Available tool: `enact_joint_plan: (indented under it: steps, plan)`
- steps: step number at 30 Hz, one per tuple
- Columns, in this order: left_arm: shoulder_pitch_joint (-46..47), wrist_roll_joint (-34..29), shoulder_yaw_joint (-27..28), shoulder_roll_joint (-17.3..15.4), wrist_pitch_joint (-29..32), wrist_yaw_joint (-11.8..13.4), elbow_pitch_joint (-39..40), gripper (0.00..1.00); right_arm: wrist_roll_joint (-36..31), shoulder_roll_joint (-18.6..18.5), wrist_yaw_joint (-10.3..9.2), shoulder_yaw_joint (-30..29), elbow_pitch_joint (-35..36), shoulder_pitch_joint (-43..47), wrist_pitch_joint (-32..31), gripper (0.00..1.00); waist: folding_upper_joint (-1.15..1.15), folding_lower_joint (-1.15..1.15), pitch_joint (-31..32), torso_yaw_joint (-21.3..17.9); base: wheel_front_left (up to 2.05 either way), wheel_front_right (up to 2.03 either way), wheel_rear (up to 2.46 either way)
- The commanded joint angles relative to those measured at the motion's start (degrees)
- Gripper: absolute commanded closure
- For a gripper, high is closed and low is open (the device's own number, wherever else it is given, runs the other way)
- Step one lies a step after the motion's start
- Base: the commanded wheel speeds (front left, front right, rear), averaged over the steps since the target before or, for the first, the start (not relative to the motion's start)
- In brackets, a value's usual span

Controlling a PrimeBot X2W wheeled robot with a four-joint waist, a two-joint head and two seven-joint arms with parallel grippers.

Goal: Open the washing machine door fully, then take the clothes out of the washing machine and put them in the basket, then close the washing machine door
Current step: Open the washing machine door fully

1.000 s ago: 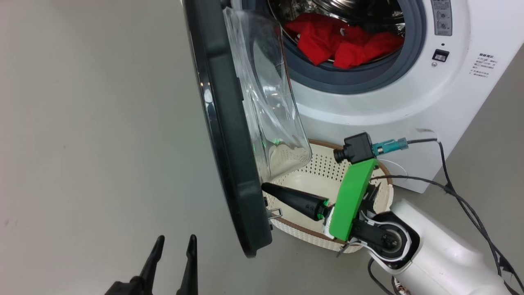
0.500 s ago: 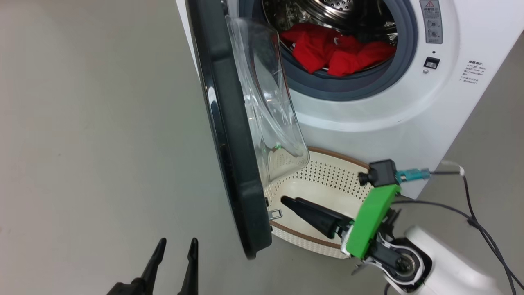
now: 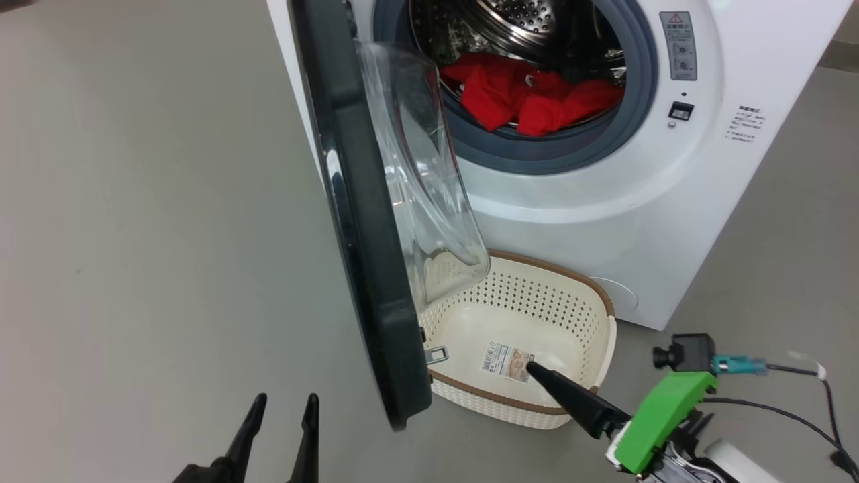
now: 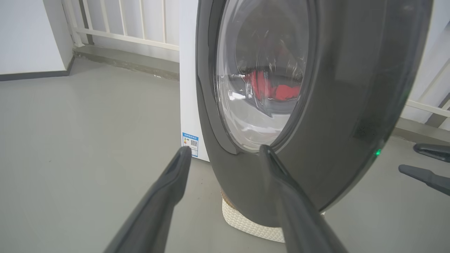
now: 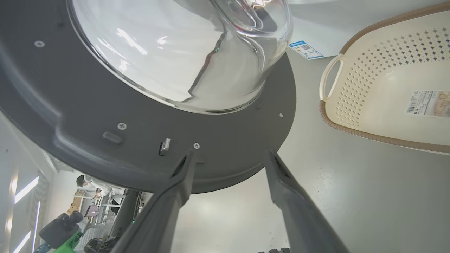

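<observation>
Washing machine door (image 3: 366, 255) hung half-open over basket (image 3: 537, 292); left gripper (image 3: 284, 400), right gripper (image 5: 229, 153) gaped empty; steady outward push seemed best.

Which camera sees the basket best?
The head view: nearly the whole basket, label inside, door hiding one corner. The right wrist view shows one handle end; the left wrist view just a bit under the door.
</observation>
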State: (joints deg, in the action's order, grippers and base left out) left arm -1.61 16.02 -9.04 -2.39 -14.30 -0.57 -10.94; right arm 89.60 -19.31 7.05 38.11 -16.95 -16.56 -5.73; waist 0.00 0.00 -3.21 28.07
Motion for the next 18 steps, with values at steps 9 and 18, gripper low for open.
enact_joint_plan:
  steps: [9, 18]
  plan:
    - [0.0, -0.6, 3.0, -0.5, -0.7, -0.5, 1.1, 0.00, -1.7, -3.3, 0.44, -2.6, -0.7, 5.1, 8.3, 0.00, 0.00, 0.00, 0.5, -2.1, 0.00, 0.00, 0.00]
    - [-0.3, -0.9, 3.9, -0.5, -0.7, -0.6, 1.1, 0.00, -12.0, -6.8, 0.44, -0.3, -4.6, 6.4, 19.8, 0.00, 0.00, 0.00, 0.6, -3.6, 0.00, 0.00, 0.00]
